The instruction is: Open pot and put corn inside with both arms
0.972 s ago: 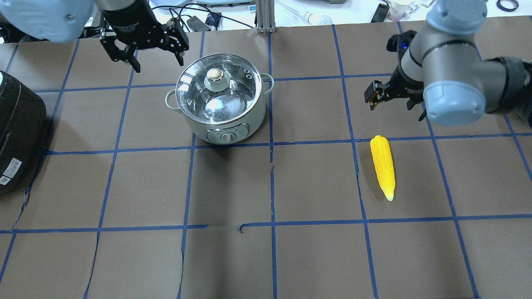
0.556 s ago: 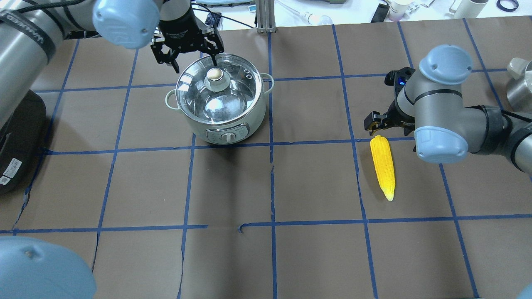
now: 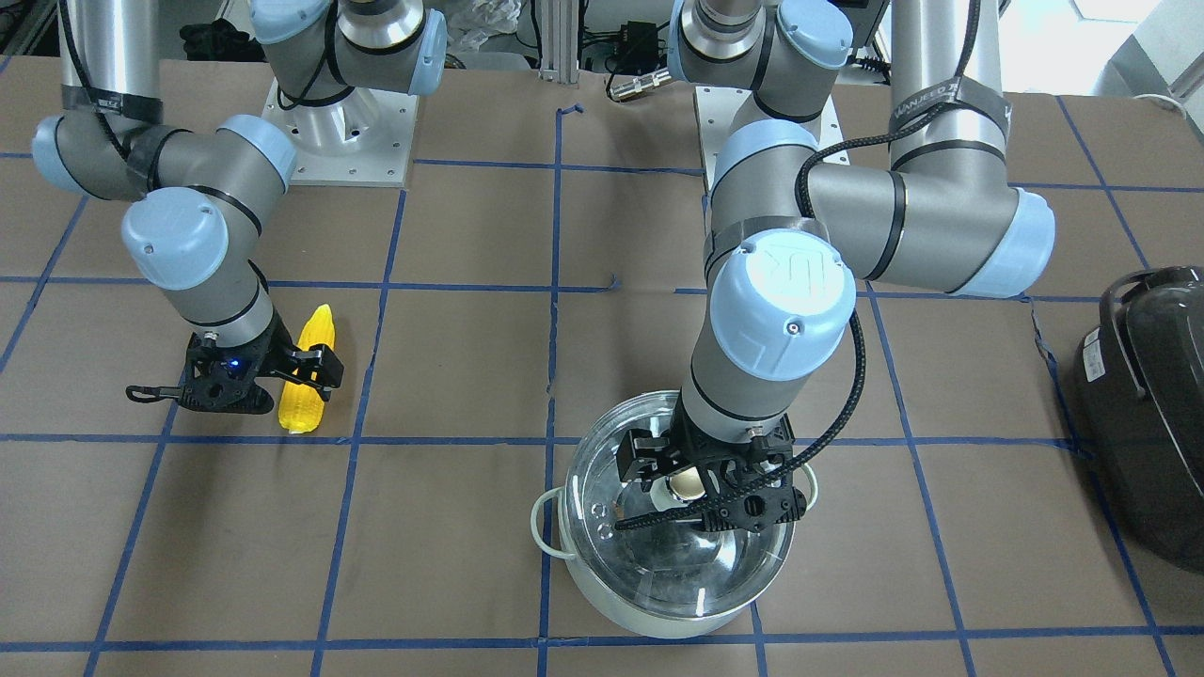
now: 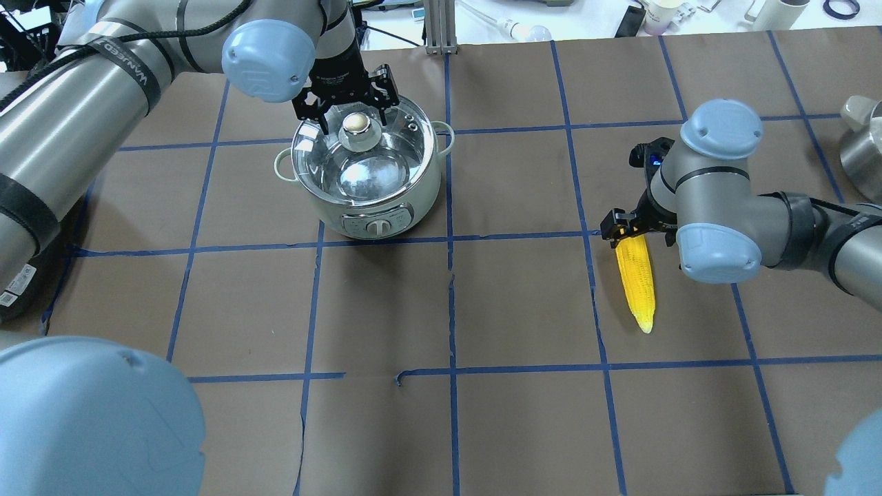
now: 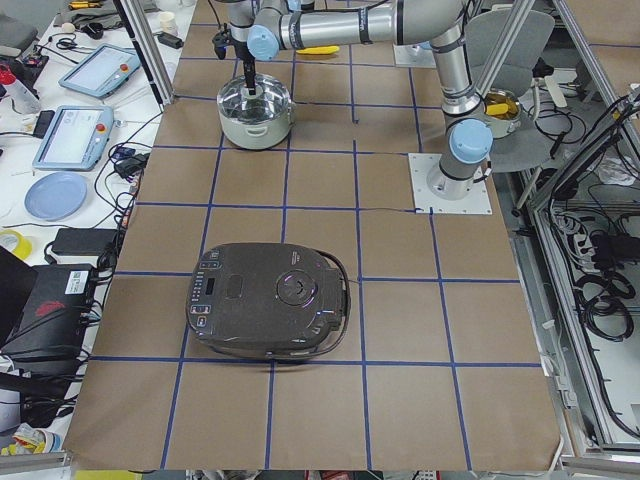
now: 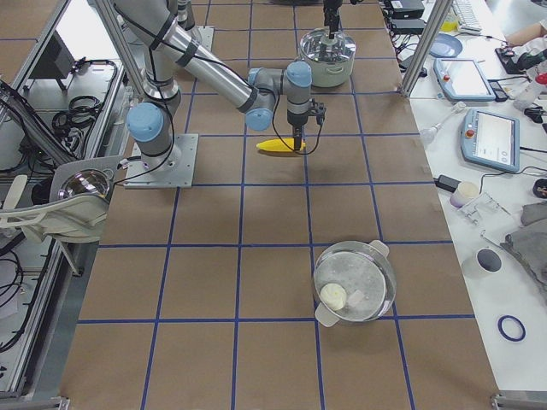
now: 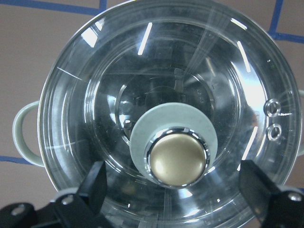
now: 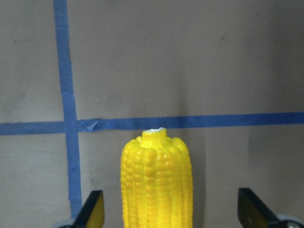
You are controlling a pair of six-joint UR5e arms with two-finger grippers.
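Overhead exterior view: nearest lies the corn (image 4: 635, 282), flat on the right side of the brown surface (image 4: 524, 310), with its tip pointing near and its blunt end far. The right hand (image 4: 638, 233) stands over that blunt end with its fingers apart, one on each side of the cob and, by the right wrist view, not pressing it. A surer grip would probably take the cob a little further toward its thick middle, since the rounded end could slip out. Farther off and to the left stands the pot (image 4: 375, 207) with its glass lid (image 4: 393, 162) on. The left hand (image 4: 350, 114) is spread around the metal knob (image 4: 356, 123), fingers clear of it. The knob looks centred, so the hand should sink beneath the knob's widest part, close, then lift straight up.
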